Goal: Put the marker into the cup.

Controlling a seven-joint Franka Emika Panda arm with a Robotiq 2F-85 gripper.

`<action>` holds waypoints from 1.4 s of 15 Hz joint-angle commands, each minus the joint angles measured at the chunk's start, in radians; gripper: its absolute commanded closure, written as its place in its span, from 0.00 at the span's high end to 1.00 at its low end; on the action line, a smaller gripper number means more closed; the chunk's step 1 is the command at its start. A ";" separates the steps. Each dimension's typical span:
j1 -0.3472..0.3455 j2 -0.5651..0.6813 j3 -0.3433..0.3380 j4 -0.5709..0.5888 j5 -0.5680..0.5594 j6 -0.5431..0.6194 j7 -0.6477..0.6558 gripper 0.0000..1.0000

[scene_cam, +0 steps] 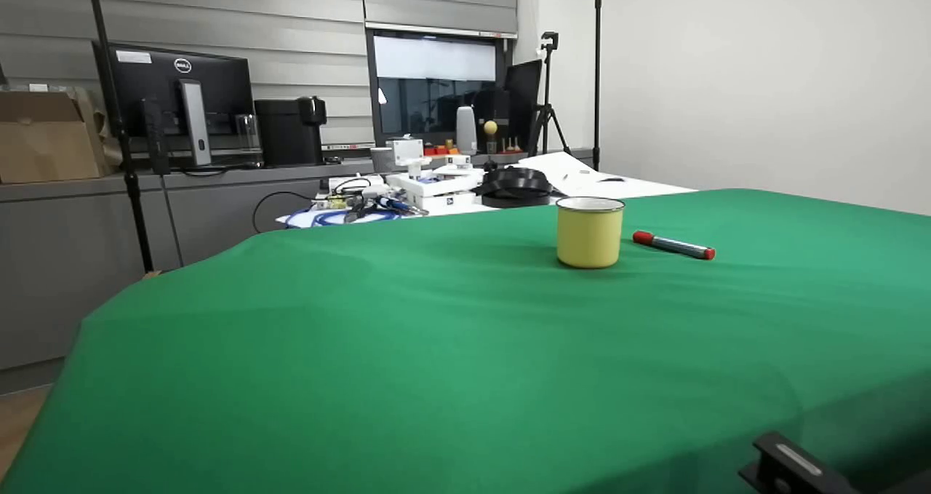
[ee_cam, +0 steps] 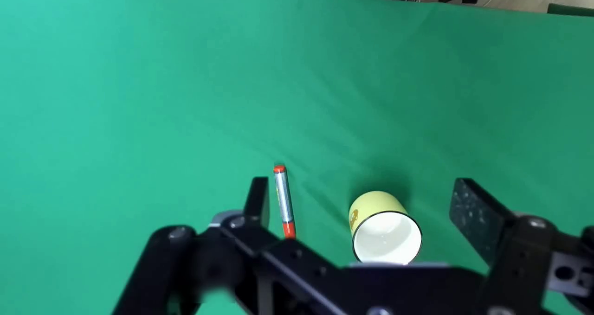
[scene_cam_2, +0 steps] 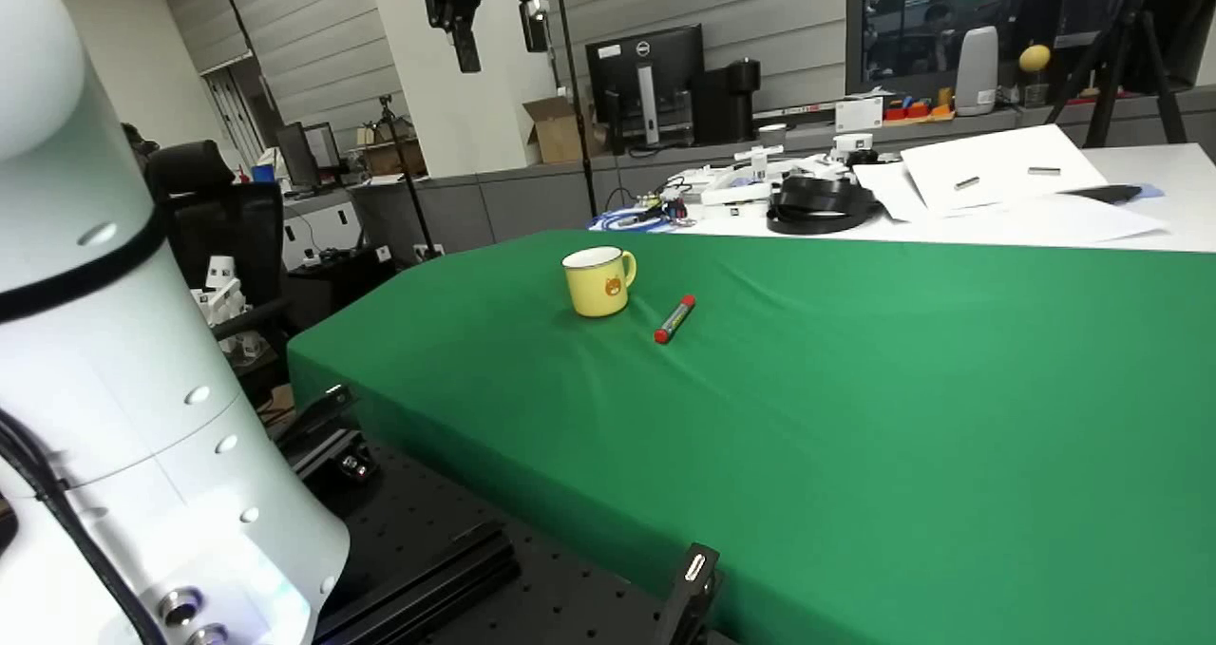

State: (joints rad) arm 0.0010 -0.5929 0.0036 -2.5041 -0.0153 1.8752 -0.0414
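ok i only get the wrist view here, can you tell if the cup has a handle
Observer: Yes, in an exterior view a handle sticks out from the side of the cup.
Operator: and how high am i
Observer: High: in an exterior view the gripper hangs well above the green cloth.
Operator: right, what lies past my picture
Observer: In both exterior views, a white table beyond the cloth, with white sheets on it.

We've got the marker (ee_cam: 284,201), silver barrel, red at both ends, lying flat well below the gripper (ee_cam: 361,185), closer to the jaw on the wrist view's left. And we see the cup (scene_cam_2: 597,287): pale yellow, white inside, orange figure, handle, upright below the gripper, between its jaws in that view.
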 commanded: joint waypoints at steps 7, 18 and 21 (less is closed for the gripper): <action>0.010 0.013 -0.010 0.004 -0.012 0.020 -0.040 1.00; -0.024 0.347 -0.113 0.161 -0.034 0.226 -0.260 1.00; -0.033 0.467 -0.120 0.232 -0.009 0.267 -0.265 1.00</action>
State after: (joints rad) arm -0.0264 -0.2543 -0.1093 -2.3735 -0.0405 2.1290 -0.2995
